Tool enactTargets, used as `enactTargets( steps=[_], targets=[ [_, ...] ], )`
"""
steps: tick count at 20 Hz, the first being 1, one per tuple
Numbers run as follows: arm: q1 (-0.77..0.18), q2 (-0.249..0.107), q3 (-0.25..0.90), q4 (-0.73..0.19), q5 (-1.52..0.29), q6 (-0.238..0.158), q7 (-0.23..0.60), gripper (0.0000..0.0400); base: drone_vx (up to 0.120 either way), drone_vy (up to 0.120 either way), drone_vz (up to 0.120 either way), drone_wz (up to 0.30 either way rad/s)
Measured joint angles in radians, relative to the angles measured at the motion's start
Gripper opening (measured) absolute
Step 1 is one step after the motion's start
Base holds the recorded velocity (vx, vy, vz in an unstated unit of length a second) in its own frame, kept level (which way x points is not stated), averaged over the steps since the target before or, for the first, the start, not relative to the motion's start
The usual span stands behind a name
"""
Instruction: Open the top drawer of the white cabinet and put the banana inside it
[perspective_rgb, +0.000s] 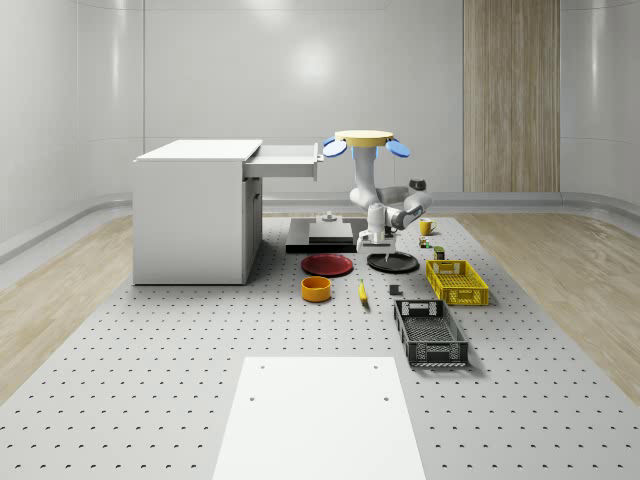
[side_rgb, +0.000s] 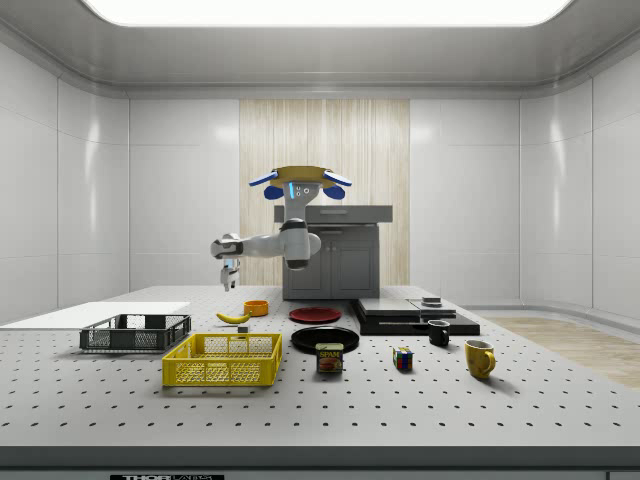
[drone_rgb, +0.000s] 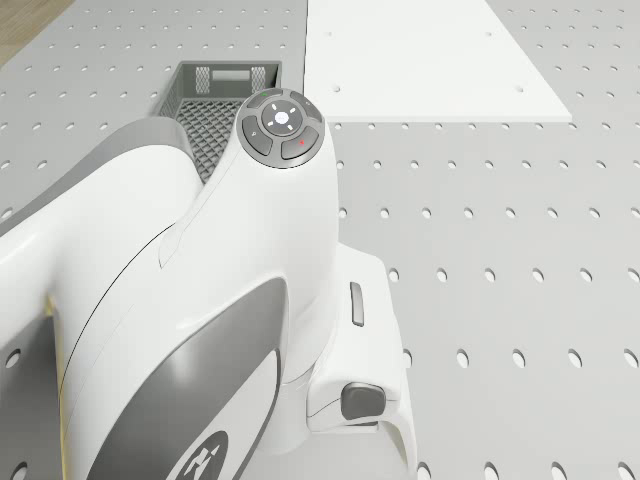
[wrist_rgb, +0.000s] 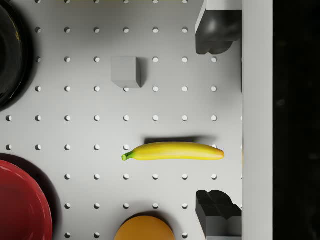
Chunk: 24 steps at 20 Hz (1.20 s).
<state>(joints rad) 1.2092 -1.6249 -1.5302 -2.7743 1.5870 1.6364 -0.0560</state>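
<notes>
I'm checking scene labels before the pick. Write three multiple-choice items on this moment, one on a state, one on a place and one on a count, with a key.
1. The top drawer of the white box-shaped cabinet is: A shut; B pulled open; C taken out.
2. The yellow curved banana lies: A in that drawer; B on the cabinet's top; C on the grey perforated table.
3. Mesh crates on the table number: A one; B two; C three.

Key:
1. B: the drawer juts out from the cabinet in the whole-scene view.
2. C: the banana rests on the table, under the open gripper of the drone hovering above the table.
3. B: there is one yellow plastic crate and one black crate.
</notes>
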Motion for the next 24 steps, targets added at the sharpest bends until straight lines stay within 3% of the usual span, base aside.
enactTargets(
  steps=[12,24],
  targets=[
    [0.000,0.000,0.000,0.000,0.000,0.000,0.000,0.0400,0.000,0.033,-0.120,0.000],
    [0.121,0.001,0.000,-0.003,0.001,-0.001,-0.124,0.0400,0.000,0.000,-0.003,0.000]
  ],
)
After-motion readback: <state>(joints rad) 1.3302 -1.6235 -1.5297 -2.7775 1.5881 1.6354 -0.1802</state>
